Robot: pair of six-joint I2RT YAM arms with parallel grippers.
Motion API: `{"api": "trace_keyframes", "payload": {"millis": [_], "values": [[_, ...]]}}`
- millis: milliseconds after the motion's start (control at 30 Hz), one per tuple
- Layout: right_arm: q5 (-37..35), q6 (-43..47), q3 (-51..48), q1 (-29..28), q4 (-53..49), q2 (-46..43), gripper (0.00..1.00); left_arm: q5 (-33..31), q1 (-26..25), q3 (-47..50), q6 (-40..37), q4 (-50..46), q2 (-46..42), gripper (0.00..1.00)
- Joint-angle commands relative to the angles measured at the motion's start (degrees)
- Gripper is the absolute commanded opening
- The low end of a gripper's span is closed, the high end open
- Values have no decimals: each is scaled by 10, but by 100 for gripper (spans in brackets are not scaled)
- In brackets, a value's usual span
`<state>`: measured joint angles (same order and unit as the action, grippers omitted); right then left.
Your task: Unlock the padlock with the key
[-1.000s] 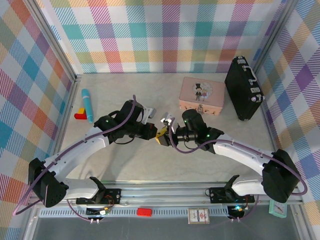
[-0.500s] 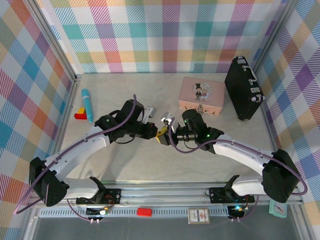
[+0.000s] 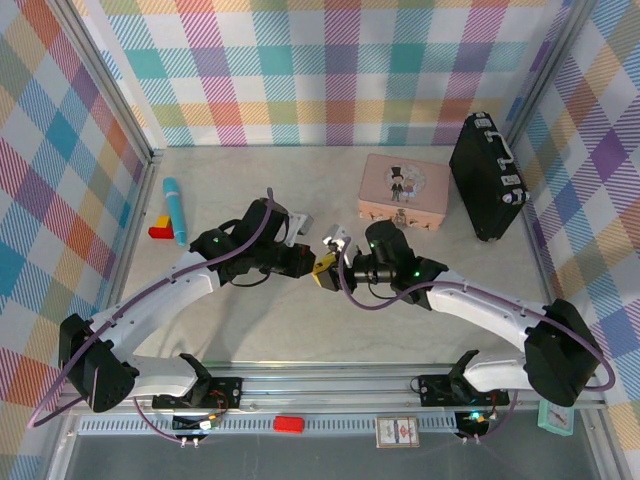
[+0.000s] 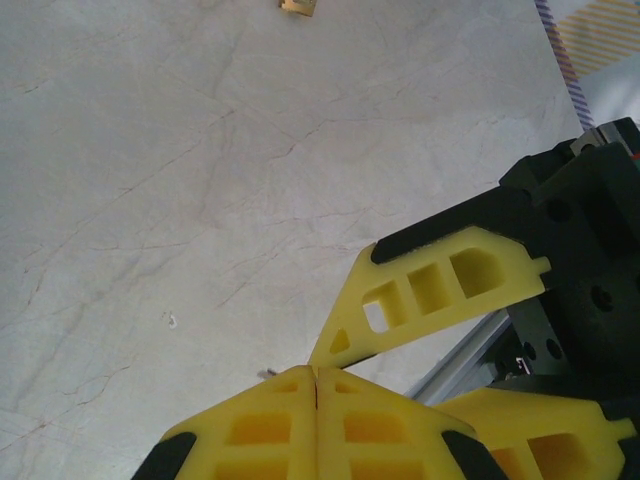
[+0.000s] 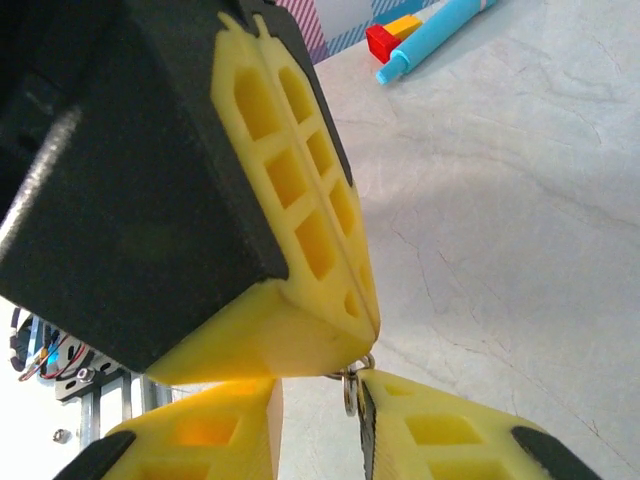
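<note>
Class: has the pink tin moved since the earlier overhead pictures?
No. The pink tin sits in the same spot as before, left of the black case and right beside it.

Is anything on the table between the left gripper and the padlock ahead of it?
Nothing visible: bare table runs from the left gripper, apparently shut on the key, to the padlock. The open right gripper sits beside it, off that line.

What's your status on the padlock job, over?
Left claw shut, tip to tip with right claw, its jaws ajar. Small silver ring hangs between the tips, shackle or key ring unclear. Pink tin stands apart, farther back.
</note>
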<state>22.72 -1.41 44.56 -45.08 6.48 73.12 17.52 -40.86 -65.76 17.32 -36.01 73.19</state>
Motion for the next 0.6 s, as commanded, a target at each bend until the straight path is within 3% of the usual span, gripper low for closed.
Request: {"api": "trace_keyframes", "payload": {"millis": [0,267,567], "values": [[-26,18,-19,0,11,-10,30,28,-10,-24,8,-2,-9,0],[-31,23,-18,0,13,-21,28,47,-11,-19,17,8,-10,0],[0,11,-23,0,24,-31,15,32,-11,-19,15,-1,-7,0]]}}
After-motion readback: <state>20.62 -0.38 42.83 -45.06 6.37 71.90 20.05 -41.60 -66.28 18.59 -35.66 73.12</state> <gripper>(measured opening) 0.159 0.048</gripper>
